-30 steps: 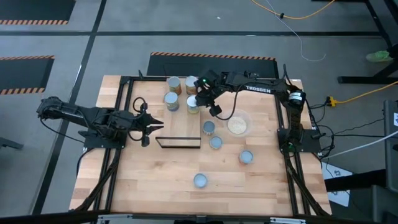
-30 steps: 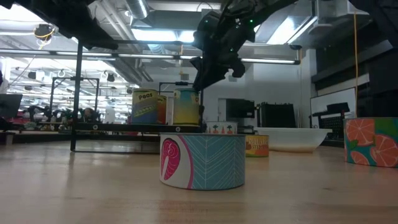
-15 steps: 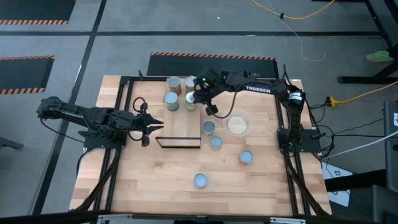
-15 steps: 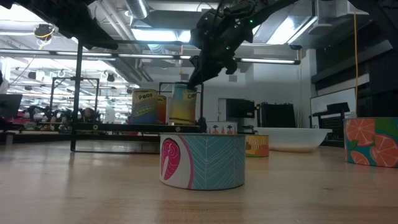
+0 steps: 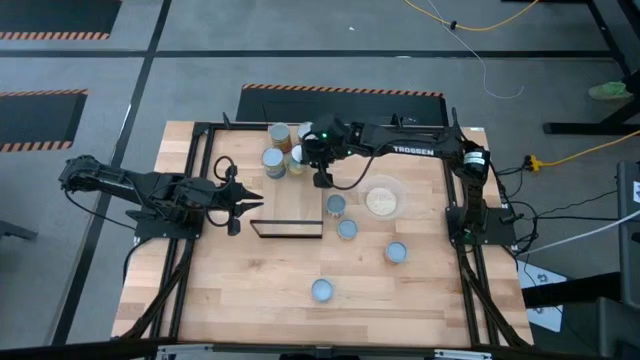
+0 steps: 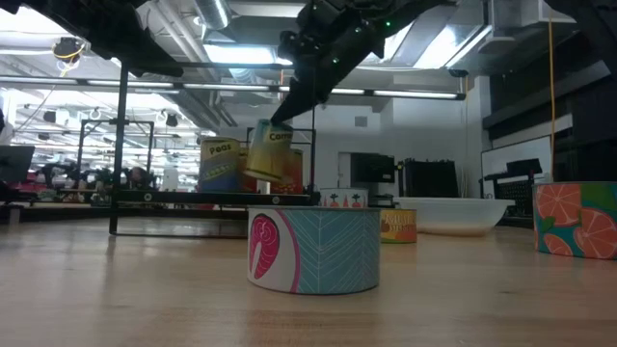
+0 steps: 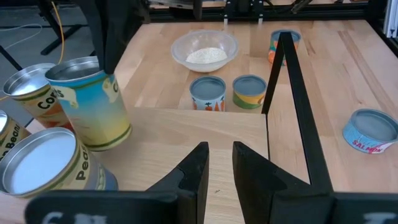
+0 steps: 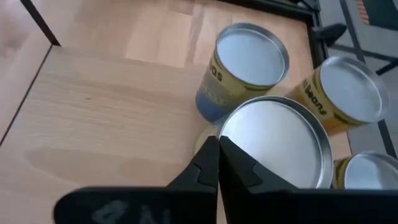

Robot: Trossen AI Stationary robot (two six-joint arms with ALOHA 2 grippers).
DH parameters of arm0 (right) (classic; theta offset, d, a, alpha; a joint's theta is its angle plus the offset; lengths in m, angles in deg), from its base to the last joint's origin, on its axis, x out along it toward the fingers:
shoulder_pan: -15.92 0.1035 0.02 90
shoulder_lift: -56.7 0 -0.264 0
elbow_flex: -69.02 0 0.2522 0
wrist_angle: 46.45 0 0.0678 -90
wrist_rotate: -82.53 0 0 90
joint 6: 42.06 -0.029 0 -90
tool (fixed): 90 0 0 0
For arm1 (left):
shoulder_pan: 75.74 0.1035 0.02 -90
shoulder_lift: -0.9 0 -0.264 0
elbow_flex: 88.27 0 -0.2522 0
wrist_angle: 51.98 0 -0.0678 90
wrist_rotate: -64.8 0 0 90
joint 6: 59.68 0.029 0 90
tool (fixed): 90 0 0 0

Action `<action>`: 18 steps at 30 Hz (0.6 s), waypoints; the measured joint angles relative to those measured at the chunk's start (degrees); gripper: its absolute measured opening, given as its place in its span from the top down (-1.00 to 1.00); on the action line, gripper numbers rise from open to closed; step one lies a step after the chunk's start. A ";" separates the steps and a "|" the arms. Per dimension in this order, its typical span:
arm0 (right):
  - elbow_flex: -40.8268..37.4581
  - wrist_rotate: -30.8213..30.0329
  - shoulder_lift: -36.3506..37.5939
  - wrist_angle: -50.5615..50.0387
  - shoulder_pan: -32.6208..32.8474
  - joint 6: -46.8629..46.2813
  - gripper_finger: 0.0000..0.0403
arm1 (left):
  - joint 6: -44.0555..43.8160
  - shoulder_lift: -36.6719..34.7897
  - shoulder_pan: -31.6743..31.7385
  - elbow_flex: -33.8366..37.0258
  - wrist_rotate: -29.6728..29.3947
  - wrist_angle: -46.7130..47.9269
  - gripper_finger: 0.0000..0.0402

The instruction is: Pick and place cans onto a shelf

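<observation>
A blue-and-yellow can (image 7: 90,102) hangs tilted above the light-wood shelf (image 7: 186,134), among other cans: a peas can (image 8: 249,62), a beans can (image 8: 345,90) and an orange-sided one (image 7: 28,99). My right gripper (image 8: 217,165) is shut and reaches down to the tilted can's top; it also shows in the low view (image 6: 282,114). My left gripper (image 7: 217,168) is open and empty, level over the shelf's near-left part (image 5: 240,200). Several low cans (image 5: 336,206) (image 5: 347,229) (image 5: 396,252) stand on the table beside the shelf. My right gripper holds the tilted can by the rim of its silver top (image 8: 227,140) between its shut fingers (image 7: 115,43). The fingers slant down from above. The can leans over, away from the fingers, and hangs in the air above the shelf.
A clear bowl with beige contents (image 5: 383,200) stands right of the shelf. Another low can (image 5: 322,290) lies near the table's front. The shelf's black frame bar (image 7: 298,93) runs along its near edge. Bare tabletop lies at the near left.
My right gripper has gone toward the table's left edge. The blue-and-yellow can, upright a second ago, has been lifted by its rim and carried left, and hangs tilted. My left arm has kept still.
</observation>
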 joint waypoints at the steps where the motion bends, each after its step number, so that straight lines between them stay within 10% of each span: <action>1: 0.00 -0.47 0.00 -0.06 0.13 -0.84 0.99 | 0.00 0.00 0.00 0.00 0.00 0.00 0.68; 18: 0.01 -3.19 -2.51 -1.99 0.27 -11.34 0.99 | 0.02 0.00 -0.02 0.00 0.02 0.00 0.68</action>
